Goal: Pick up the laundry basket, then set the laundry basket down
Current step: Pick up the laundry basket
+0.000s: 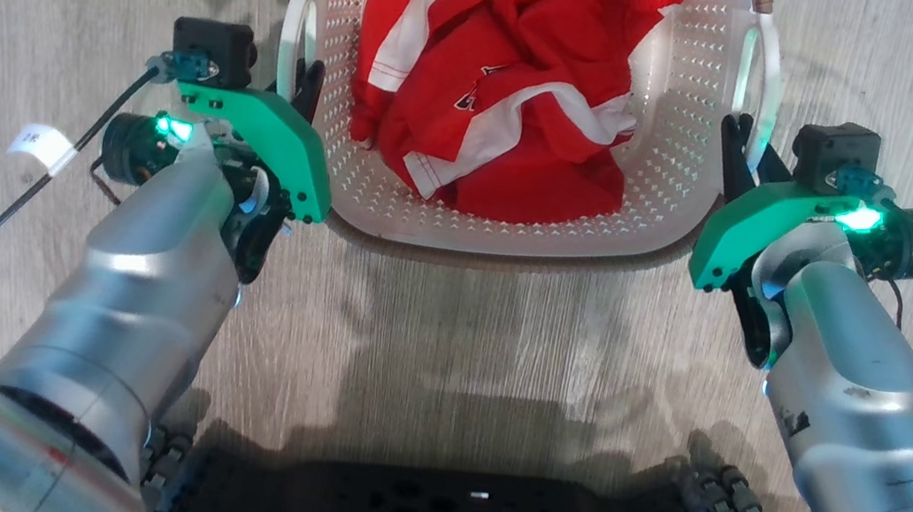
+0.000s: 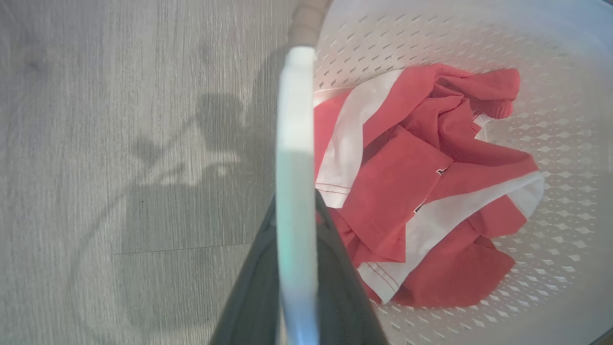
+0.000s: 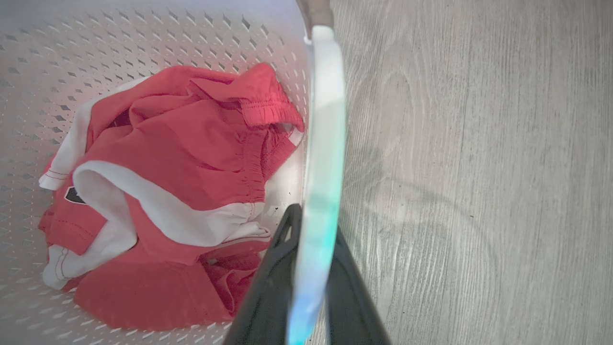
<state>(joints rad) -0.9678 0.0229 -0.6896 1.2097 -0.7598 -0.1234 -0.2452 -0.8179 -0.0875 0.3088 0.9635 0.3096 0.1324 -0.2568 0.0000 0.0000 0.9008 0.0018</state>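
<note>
The left gripper (image 1: 294, 86) has its dark fingers clamped on the smooth white left handle (image 1: 293, 37); the right gripper (image 1: 752, 155) likewise grips the right handle (image 1: 769, 77). The perforated, brown-rimmed laundry basket (image 1: 678, 144) hangs between both arms over the grey wood-grain floor (image 1: 445, 335), holding a crumpled red-and-white garment (image 1: 517, 77).

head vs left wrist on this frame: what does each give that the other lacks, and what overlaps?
Head view adds: the right gripper at the right handle, and the robot's base.
Left wrist view adds: a close look at the left handle running between the left gripper's two fingers.
Shared: the laundry basket, the red-and-white garment in it, the wood floor.
</note>
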